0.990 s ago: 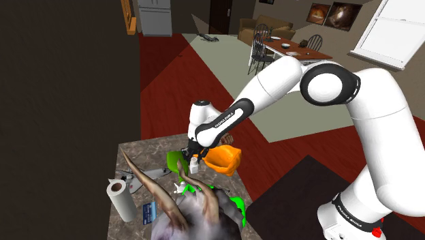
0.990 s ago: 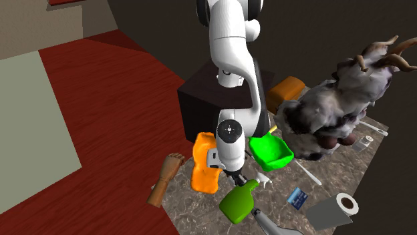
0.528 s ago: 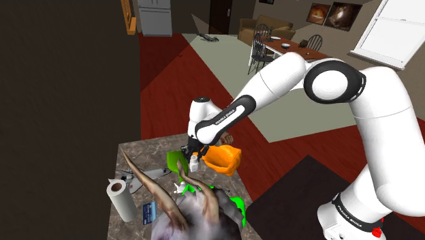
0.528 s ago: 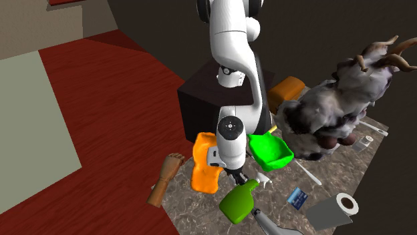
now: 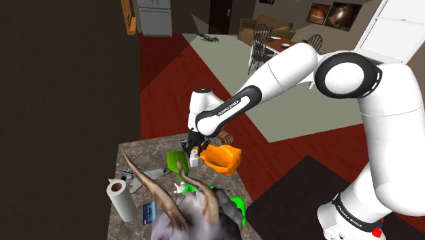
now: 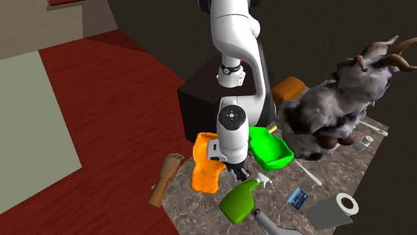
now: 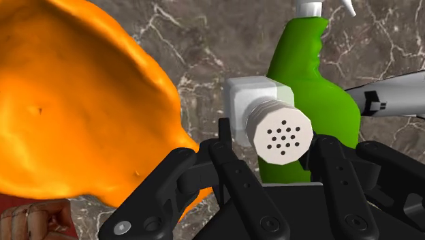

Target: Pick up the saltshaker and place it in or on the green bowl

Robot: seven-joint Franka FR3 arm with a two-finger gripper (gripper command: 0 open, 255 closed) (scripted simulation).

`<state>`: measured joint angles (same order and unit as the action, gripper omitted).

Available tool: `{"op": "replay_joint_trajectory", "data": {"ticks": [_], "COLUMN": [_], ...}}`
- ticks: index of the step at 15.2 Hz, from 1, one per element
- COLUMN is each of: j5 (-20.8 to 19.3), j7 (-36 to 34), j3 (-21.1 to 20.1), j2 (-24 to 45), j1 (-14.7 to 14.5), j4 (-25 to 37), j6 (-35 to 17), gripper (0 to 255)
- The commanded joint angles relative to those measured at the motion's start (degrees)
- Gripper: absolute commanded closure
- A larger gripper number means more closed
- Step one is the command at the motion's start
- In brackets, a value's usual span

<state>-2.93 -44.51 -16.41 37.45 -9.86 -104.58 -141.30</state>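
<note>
Shoulder view: grey-brown veined marble counter (image 5: 136, 153), with a glossy red plank floor (image 5: 170, 75) beyond it. The all-black gripper (image 5: 195, 151) pinches a white square saltshaker (image 5: 195, 161) over the counter. A glossy green bowl (image 5: 238, 203) sits near, at the saltshaker's 4 o'clock.

Second exterior view: the green bowl (image 6: 274, 157) lies at 1 o'clock of the gripper (image 6: 239, 175).

Wrist view: the fingers (image 7: 231, 163) clasp the saltshaker (image 7: 262, 109), which has a round perforated grey cap. A lumpy orange mass (image 7: 75, 102) is beside it and a green spray bottle (image 7: 306, 82) behind.
</note>
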Motion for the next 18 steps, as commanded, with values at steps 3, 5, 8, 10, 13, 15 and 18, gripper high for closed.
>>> {"op": "replay_joint_trajectory", "data": {"ticks": [3,5,8,10,13,15,18], "j5": [0.5,0.8,1.2,1.4,1.8,2.1,2.5], "j7": [0.0,0.1,0.1,0.2,0.2,0.3,0.3], "j3": [-0.5,-0.7,-1.1,-1.3,-1.6,-1.8,-2.1], "j2": [-2.3,-3.4,-5.1,-6.1,-7.6,-8.6,-10.0], "j1": [0.4,0.6,0.9,1.0,1.3,1.4,1.7], "j4": [-0.2,-0.3,-0.3,-0.2,0.0,0.1,0.5], "j6": [2.1,3.1,4.7,5.8,7.5,8.6,10.4], "gripper": [255,255,255,255,255,255,255]}}
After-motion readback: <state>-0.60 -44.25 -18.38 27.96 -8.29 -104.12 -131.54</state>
